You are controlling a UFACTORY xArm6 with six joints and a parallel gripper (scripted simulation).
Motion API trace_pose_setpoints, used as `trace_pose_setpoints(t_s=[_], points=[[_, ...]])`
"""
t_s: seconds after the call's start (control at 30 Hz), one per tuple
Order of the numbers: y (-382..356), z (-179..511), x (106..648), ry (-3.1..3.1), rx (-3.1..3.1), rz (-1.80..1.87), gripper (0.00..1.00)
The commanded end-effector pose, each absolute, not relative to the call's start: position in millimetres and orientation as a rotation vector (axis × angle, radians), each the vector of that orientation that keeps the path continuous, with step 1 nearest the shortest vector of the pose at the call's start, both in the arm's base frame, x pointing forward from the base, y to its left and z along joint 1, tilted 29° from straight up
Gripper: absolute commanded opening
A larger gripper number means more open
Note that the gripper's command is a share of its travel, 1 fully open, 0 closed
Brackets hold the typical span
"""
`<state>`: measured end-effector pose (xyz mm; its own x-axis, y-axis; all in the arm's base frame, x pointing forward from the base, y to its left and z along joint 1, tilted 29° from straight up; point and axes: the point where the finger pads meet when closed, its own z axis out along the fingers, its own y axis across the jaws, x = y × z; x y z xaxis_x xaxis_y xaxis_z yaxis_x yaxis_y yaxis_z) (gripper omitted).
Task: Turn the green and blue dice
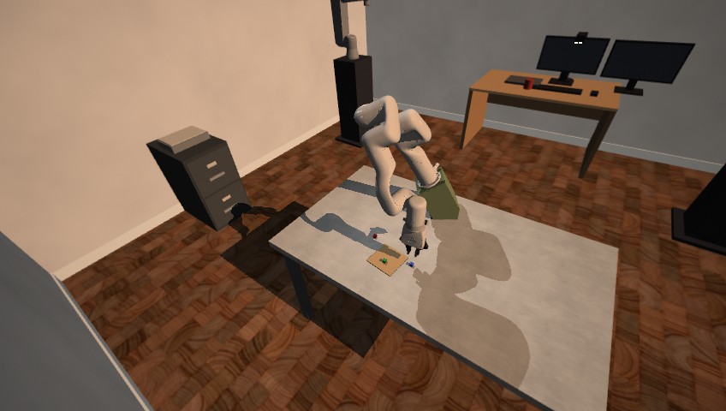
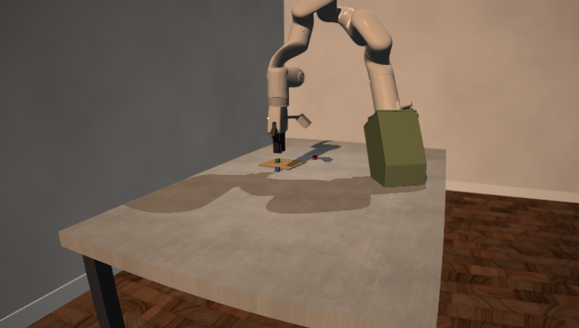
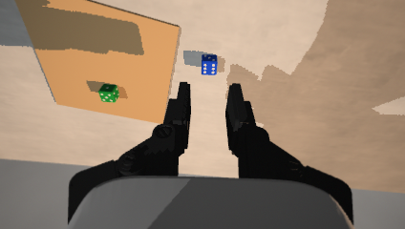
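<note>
Three dice are lying on the table (image 2: 284,251): one green die (image 3: 109,93), one blue die (image 3: 209,64) and one red die (image 1: 374,235). One mat (image 3: 143,52) is lying flat; the green die is sitting on it, the blue die is resting on the table just beside its edge, and the red die is standing well apart. The gripper (image 3: 208,102) is hanging above the table near the blue die, fingers partly closed, gripping nothing. The room is showing a wooden floor, one filing cabinet (image 1: 201,175) and one desk (image 1: 544,97) carrying two monitors
</note>
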<state>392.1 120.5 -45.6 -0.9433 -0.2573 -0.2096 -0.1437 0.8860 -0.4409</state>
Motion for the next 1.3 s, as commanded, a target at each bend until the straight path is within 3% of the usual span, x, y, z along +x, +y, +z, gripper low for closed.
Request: trace_pose_setpoints(t_s=[0.0,1.27], points=[[121,-46,393,2.789,-0.302,-0.621,0.31],[104,-84,406,2.789,-0.302,-0.621,0.31]])
